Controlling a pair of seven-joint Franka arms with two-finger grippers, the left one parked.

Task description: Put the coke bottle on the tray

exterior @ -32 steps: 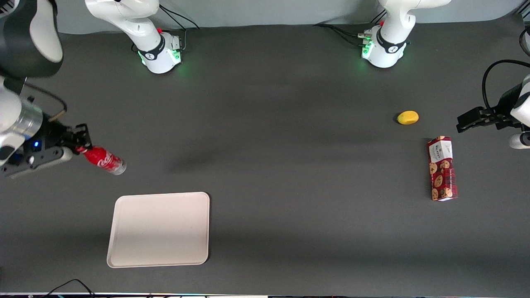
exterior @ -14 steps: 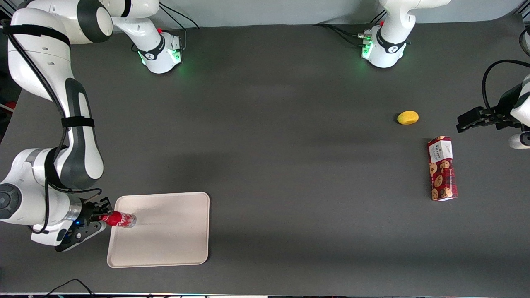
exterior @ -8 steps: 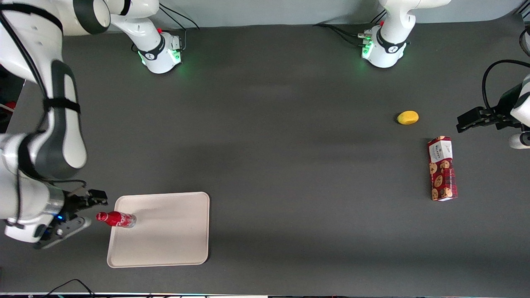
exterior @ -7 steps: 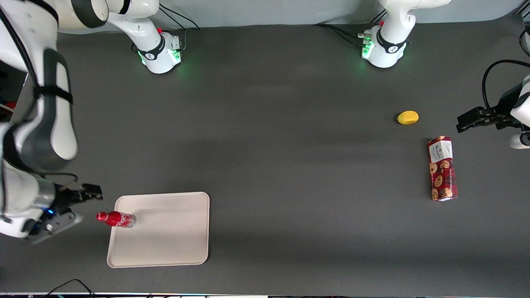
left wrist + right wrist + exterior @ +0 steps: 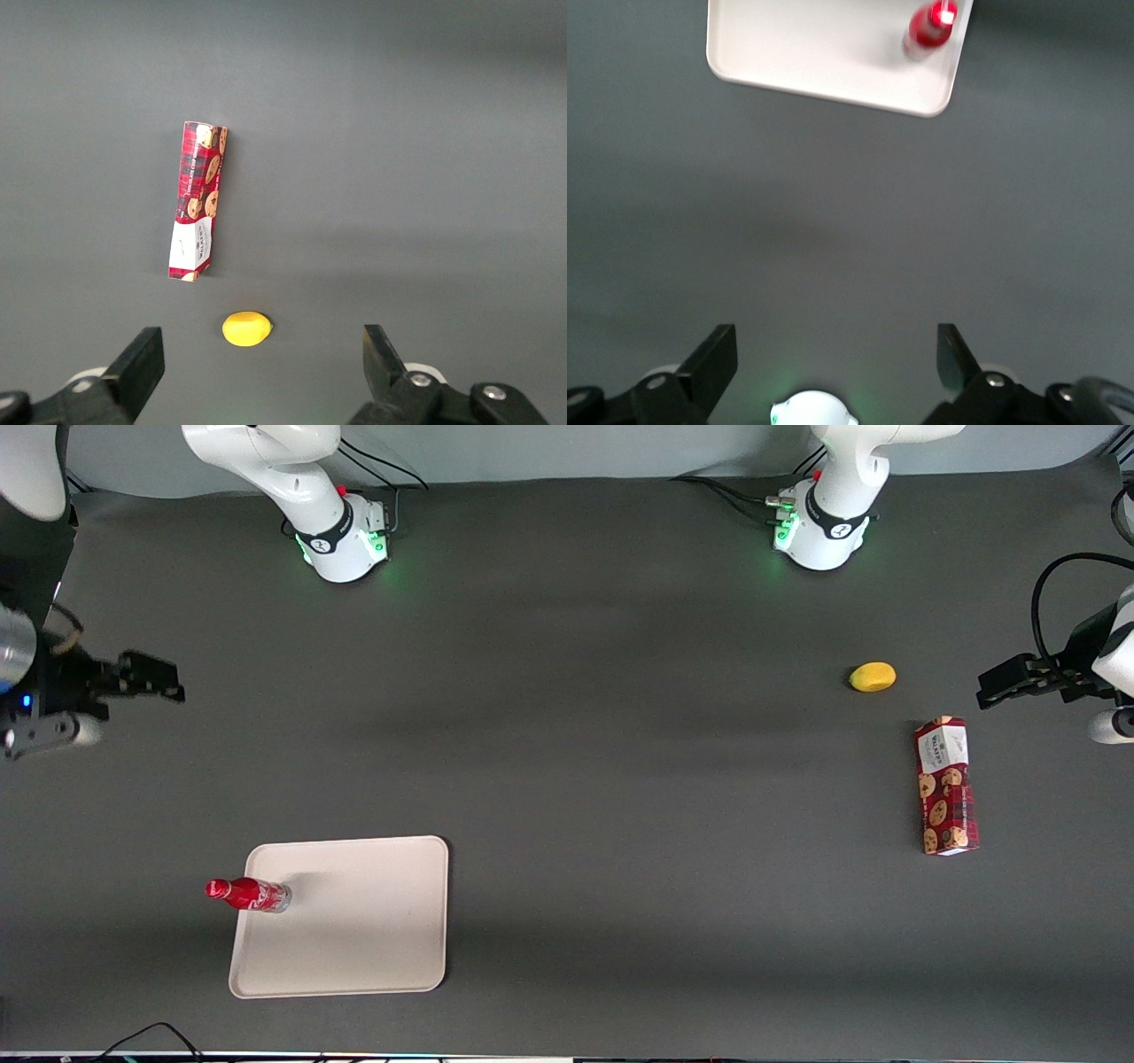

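Note:
The small red coke bottle (image 5: pixel 247 894) stands upright on the off-white tray (image 5: pixel 354 921), at the tray's edge toward the working arm's end of the table. In the right wrist view the bottle (image 5: pixel 928 26) shows from above on the tray (image 5: pixel 815 49), near one corner. My right gripper (image 5: pixel 151 677) is open and empty. It hangs high above the table, well away from the tray and farther from the front camera. In the right wrist view the gripper (image 5: pixel 837 354) has its jaws spread wide with nothing between them.
A yellow lemon-like fruit (image 5: pixel 873 677) and a red cookie box (image 5: pixel 945 786) lie toward the parked arm's end of the table; both show in the left wrist view, the fruit (image 5: pixel 245 328) and the box (image 5: pixel 198 200). The two arm bases (image 5: pixel 341 536) stand farthest from the front camera.
My gripper carried the bottle to the tray, let it go upright at the tray's edge, opened, and has risen and drawn away from the tray. The bottle stays put.

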